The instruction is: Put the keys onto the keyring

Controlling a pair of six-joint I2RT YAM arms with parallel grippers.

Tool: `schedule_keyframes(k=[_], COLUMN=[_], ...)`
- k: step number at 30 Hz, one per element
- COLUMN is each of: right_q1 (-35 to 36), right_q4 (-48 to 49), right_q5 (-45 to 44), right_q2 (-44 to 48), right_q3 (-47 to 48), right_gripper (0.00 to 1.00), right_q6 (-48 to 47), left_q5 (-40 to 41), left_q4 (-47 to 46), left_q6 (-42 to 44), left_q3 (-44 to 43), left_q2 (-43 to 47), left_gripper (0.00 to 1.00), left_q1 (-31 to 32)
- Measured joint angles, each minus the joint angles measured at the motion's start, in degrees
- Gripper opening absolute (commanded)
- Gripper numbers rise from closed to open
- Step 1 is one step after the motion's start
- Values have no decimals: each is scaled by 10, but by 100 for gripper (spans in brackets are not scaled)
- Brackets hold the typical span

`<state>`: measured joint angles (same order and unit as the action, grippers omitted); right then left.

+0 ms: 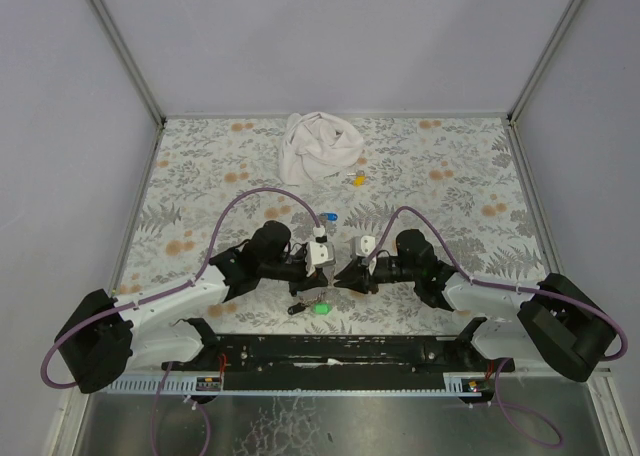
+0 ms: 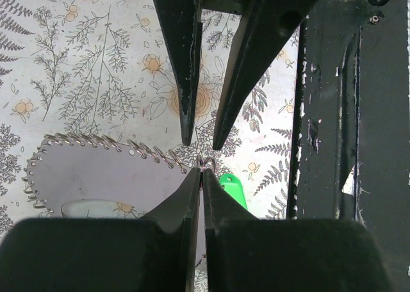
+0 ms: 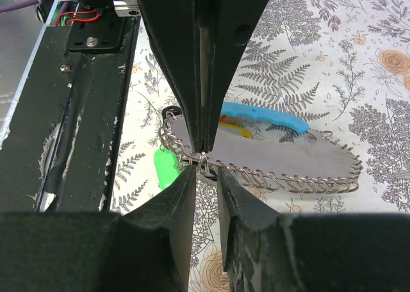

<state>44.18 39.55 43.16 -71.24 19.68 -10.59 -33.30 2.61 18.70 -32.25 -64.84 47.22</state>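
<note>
My left gripper [image 1: 325, 259] [image 2: 202, 171] is shut on the thin metal keyring [image 2: 205, 160] and holds it well above the table. The grey strap [image 2: 96, 177] [image 3: 288, 157] hangs from the ring. My right gripper [image 1: 346, 273] [image 3: 206, 171] faces the left one tip to tip. Its jaws stand slightly apart around the ring [image 3: 203, 157]. A green-capped key [image 1: 322, 308] [image 2: 234, 189] [image 3: 165, 167] lies on the table under the grippers. A blue-capped key [image 1: 328, 219] lies just beyond them.
A crumpled white cloth [image 1: 320, 146] lies at the back centre, with a small yellow object [image 1: 358, 179] in front of it. The black base rail [image 1: 330, 351] [image 2: 333, 125] runs along the near edge. Grey walls enclose the flower-patterned table [image 1: 450, 176].
</note>
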Motion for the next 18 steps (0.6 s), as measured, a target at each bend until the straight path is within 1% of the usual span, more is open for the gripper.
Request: schedule_keyframes(k=[18], right_q1=[2], right_q4=[6], right_q5=[11], right_q2=[-35], right_q3=[14], right_gripper=[21], right_q6=[1], left_q5=[-17], left_q4=[0], left_q6=[7], left_q3=[2], left_q2=[0], left_gripper=[0], left_q1=[0])
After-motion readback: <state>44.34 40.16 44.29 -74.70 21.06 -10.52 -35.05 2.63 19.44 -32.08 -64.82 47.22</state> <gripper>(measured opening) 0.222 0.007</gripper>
